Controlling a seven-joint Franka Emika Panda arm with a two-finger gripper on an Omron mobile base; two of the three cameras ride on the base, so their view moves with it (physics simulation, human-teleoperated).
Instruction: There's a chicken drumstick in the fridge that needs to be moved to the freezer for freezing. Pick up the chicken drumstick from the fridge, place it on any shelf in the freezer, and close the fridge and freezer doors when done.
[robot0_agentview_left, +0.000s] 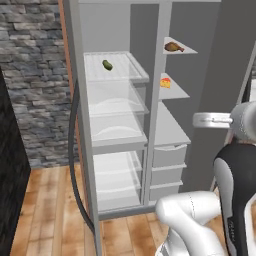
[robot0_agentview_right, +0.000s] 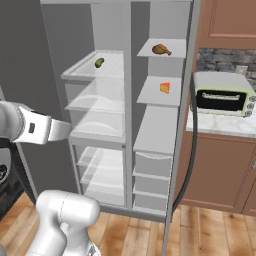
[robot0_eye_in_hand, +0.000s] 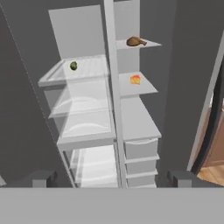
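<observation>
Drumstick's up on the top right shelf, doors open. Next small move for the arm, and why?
Probably raise the tool and advance it toward the chicken drumstick. The drumstick lies untouched on the top right shelf, above the cheese wedge; the tool sits well back from the compartments, fingers spread and empty.

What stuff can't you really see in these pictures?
- Pincer: hand view, just its two tips show at the bottom edge.
- Green thing on the left shelf: hand view, too small to name.
- Toaster oven: right base view, right end cut by the edge.
</observation>
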